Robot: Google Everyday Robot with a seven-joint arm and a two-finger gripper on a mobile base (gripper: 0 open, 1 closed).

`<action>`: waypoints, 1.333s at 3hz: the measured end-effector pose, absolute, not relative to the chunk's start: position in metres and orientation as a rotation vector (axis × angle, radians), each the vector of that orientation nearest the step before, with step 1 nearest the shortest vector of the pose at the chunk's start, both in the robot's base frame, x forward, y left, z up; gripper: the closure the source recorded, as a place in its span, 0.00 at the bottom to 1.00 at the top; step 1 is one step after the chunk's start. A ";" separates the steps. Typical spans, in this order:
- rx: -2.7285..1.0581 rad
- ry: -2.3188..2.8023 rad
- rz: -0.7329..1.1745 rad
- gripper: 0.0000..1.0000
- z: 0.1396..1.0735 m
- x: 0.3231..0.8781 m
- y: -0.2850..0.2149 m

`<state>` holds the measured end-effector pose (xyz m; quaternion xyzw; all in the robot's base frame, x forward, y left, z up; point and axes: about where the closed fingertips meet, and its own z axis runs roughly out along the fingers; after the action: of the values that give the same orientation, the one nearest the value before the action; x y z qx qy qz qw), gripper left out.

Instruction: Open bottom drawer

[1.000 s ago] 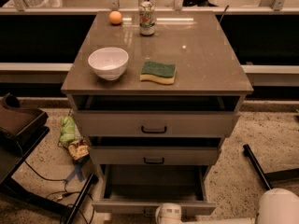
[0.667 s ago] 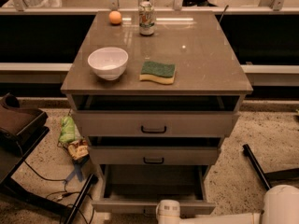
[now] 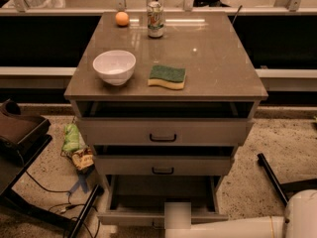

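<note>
A grey-beige cabinet [image 3: 213, 58] was seen from above, with a round white bowl [image 3: 114, 66], a green-and-yellow sponge [image 3: 167, 77], a metal drinks can [image 3: 155, 19] and a small orange ball [image 3: 122, 18] set on top. The grey-beige bottom drawer [image 3: 161, 195] was shown standing open at the cabinet's foot, its plain grey inside exposed. The robot's pale gripper [image 3: 177, 215] was positioned at the middle of that drawer's front edge; whether it was clamped or apart could not be told.
</note>
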<state>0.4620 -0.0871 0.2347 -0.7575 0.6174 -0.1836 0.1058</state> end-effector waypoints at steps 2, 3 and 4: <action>-2.142 1.855 -0.481 1.00 0.228 0.499 -0.120; -2.115 1.856 -0.431 1.00 0.217 0.520 -0.130; -2.105 1.890 -0.354 1.00 0.189 0.550 -0.141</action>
<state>0.5497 -0.1414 0.1891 -0.7306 0.6560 -0.1228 0.1445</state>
